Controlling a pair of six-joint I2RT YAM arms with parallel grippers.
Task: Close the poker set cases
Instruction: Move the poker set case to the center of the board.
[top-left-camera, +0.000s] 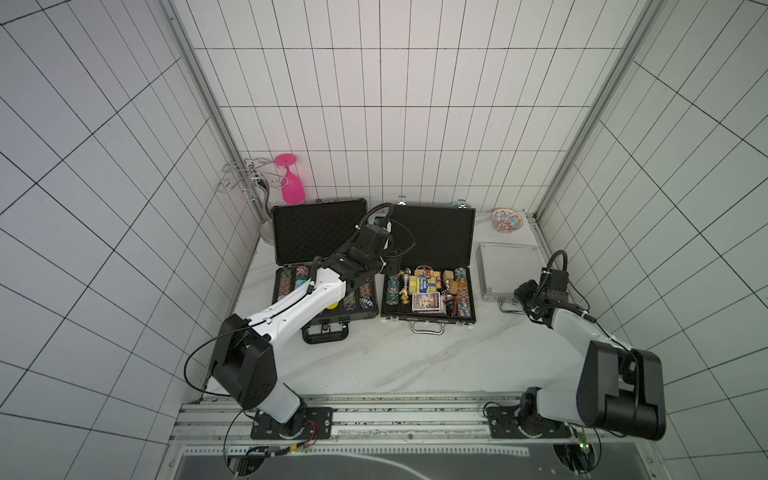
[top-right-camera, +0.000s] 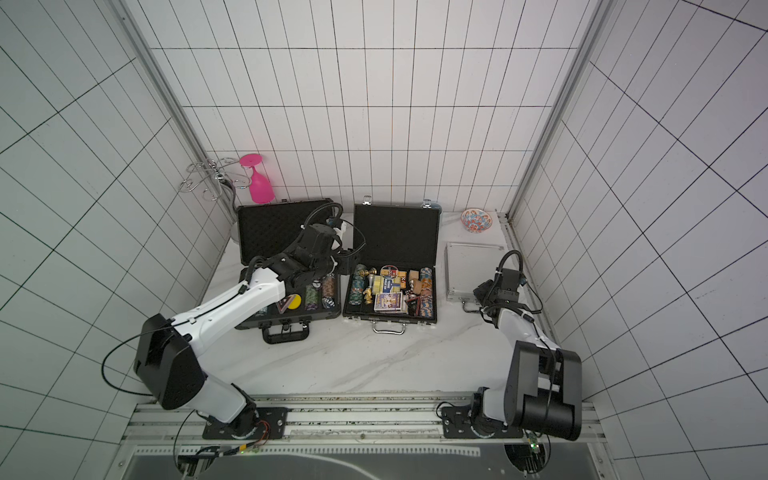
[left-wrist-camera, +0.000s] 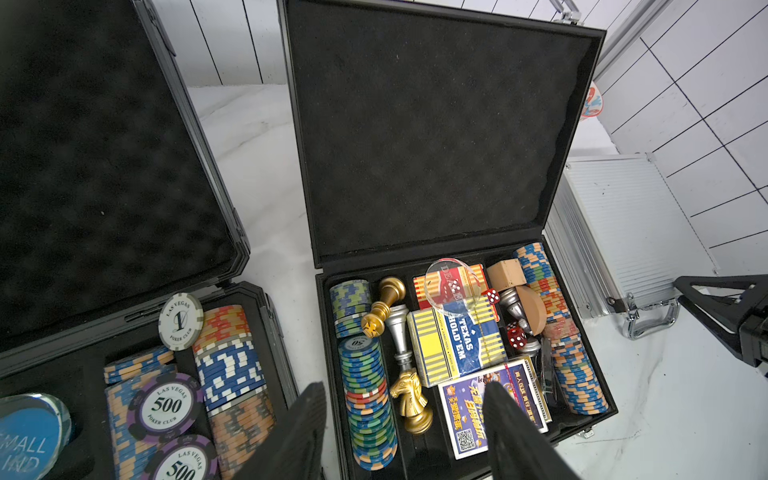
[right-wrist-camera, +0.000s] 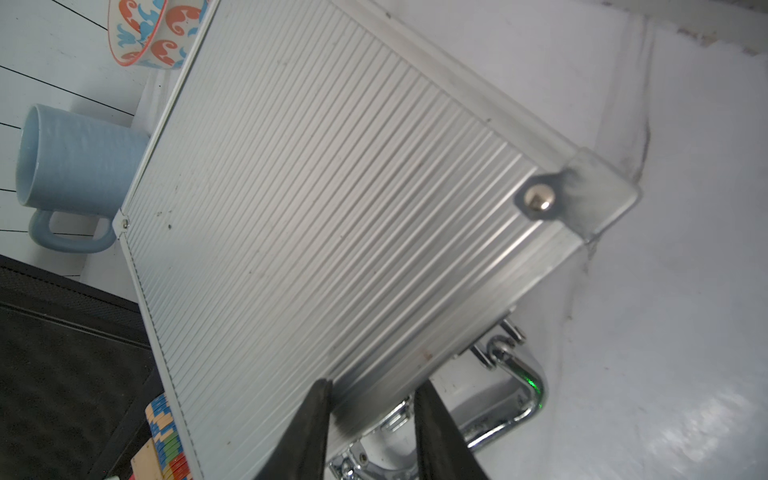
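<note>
Just beneath the left gripper (left-wrist-camera: 405, 388), the black case (left-wrist-camera: 436, 137) sits lid-up, with the grey case (left-wrist-camera: 95, 166) beside it open too. That gripper's fingers are spread, holding nothing. The right gripper (right-wrist-camera: 373, 384) hangs half-open over the front edge of the shut silver case (right-wrist-camera: 332, 187).

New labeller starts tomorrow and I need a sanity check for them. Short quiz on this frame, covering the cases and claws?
1. True or false: the silver case has its lid down.
2. How many cases stand open? A) one B) two C) three
3. Which claw is at the silver case's handle?

Key
1. True.
2. B: the dark-grey case and the black case both have their lids up.
3. The right claw. Its jaws are apart over the front edge of the silver case.
</note>
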